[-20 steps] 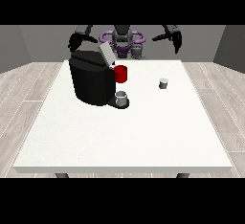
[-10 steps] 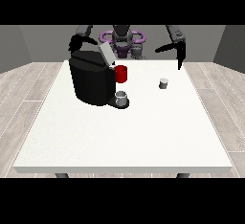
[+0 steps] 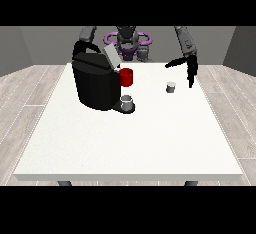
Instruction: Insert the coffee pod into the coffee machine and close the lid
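A black coffee machine [image 3: 96,84] stands on the white table [image 3: 130,138] left of centre, its grey lid [image 3: 110,57] tilted up and open. A red part [image 3: 126,77] sticks out at its front above a grey cup [image 3: 127,101] on its base. The small grey coffee pod [image 3: 171,87] stands on the table to the right of the machine. The hand at the view's right [image 3: 188,68] hovers just above and right of the pod, fingers straight and pointing down, thumb spread towards the left, holding nothing. The hand at the view's left [image 3: 78,48] is partly hidden behind the machine.
The robot's torso [image 3: 128,42] sits behind the far table edge. Bare table surface stretches from the machine and pod to the near edge. Wooden floor surrounds the table.
The hand at the view's right has come down and forward from beside the robot's shoulder to just above the pod. The machine, lid and pod have not moved.
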### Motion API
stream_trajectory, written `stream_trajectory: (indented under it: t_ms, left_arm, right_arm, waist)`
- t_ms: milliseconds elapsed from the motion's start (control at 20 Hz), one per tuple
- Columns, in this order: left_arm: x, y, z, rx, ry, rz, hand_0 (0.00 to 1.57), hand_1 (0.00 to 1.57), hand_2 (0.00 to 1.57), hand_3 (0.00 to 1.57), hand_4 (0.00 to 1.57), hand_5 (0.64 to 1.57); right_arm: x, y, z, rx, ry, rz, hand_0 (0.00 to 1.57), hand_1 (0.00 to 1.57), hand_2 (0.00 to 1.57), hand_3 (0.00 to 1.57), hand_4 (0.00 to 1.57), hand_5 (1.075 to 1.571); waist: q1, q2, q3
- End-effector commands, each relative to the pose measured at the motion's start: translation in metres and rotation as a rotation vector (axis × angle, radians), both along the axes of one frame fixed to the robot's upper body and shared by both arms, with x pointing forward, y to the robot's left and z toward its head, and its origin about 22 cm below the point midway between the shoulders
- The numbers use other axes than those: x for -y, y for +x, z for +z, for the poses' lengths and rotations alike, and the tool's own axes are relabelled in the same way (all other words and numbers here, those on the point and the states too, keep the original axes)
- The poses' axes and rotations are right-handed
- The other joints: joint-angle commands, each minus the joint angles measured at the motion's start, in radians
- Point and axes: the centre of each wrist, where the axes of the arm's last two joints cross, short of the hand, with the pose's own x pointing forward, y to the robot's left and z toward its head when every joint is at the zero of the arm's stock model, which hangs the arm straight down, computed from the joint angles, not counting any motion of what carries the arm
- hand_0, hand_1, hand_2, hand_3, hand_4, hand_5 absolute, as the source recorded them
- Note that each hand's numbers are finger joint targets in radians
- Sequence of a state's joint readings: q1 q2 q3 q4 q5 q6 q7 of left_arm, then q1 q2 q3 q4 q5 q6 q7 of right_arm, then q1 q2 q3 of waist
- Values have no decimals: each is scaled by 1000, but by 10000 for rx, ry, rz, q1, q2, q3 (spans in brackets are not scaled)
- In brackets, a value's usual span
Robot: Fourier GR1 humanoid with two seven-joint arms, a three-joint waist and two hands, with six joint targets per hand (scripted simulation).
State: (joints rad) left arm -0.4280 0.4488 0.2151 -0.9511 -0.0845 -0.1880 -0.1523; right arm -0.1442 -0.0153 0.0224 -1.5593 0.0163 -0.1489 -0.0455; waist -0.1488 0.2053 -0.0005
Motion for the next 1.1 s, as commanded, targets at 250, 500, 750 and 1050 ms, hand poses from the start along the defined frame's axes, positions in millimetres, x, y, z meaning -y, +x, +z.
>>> stream_trajectory:
  t_ms: [250, 500, 750, 1050]
  left_arm:
    - [36, 12, -23, -1068, 1302, -1028, 0, 0, 198, 0, 0, 1571]
    - [18, 15, -27, -1449, 1841, -478, 446, 446, 606, 295, 0, 1571]
    - [9, 18, -27, -1412, 2951, -195, 615, 615, 738, 477, 0, 1571]
    - [11, 17, -34, -1522, 4030, -755, 536, 536, 692, 440, 0, 1571]
  right_arm:
    - [13, 23, -9, -708, -115, -797, 0, 0, 0, 0, 424, 1571]
    - [1, 8, -28, -1111, -371, -486, 0, 0, 0, 0, 392, 1571]
    - [-2, 15, -7, -648, -253, -169, 0, 0, 0, 0, 435, 1571]
    - [7, 22, -9, -705, -158, -406, 0, 0, 0, 0, 520, 1571]
  waist:
    - [551, -258, 5]
    - [293, -385, 3]
    - [-123, 117, 1]
    - [133, -76, 2]
